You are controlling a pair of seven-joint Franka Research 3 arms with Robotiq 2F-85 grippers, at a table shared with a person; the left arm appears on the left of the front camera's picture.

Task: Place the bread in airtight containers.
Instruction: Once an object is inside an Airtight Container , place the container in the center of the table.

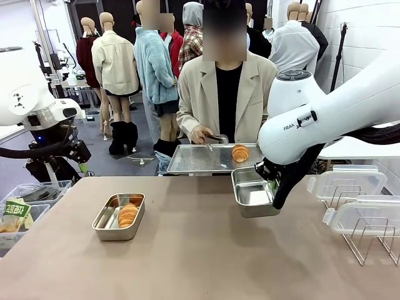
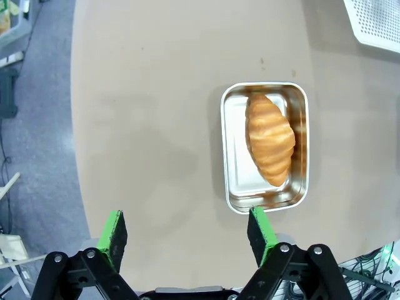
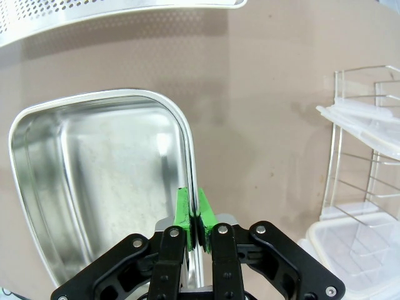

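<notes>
Now my left pincer [image 2: 184, 219] stands wide apart above the table [image 2: 156, 94], one croissant [image 2: 270, 139] lying in its container [image 2: 224, 144]. My right pincer [image 3: 195, 209] is clamped on the wall of the empty container [image 3: 94, 162]; the other croissant [image 1: 240, 152] lies on the person's tray [image 1: 194, 159].

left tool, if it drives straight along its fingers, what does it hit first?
Probably bare tabletop beside the container holding the croissant. The left tool is open, and one finger lines up near that container's rim. Depth unclear.
</notes>
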